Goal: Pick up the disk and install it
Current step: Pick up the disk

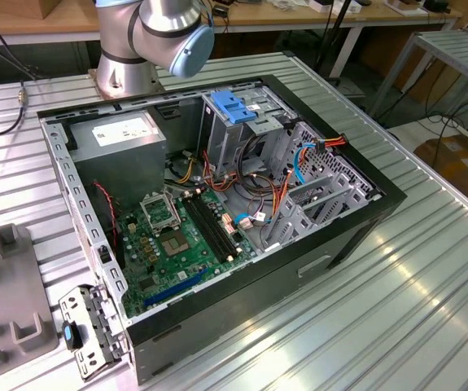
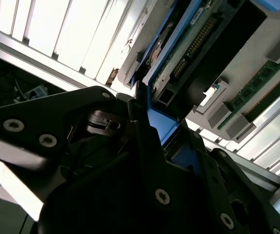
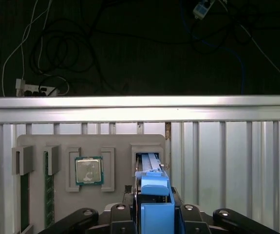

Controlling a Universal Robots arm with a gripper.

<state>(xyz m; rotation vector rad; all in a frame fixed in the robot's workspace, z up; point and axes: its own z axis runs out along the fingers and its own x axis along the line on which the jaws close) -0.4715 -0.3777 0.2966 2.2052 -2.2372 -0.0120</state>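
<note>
Clenching the pincer on the disk, jaws pressing on its blue side rails from both sides in the first wrist view. Standing on edge right between the jaws and reaching out past them, the end away from the pincer sitting in a slot of the grey tray. Turning a green circuit-board face to the second wrist view, likewise wedged between the dark jaws. Sharing the tray with a processor chip and memory sticks, each resting in its own pocket beside the disk's slot. Lying flat on the slatted metal worktop, tray and all. In the exterior view, sitting open on that worktop, a computer case, with the arm rising behind it and a metal cage with a blue top standing inside.
</note>
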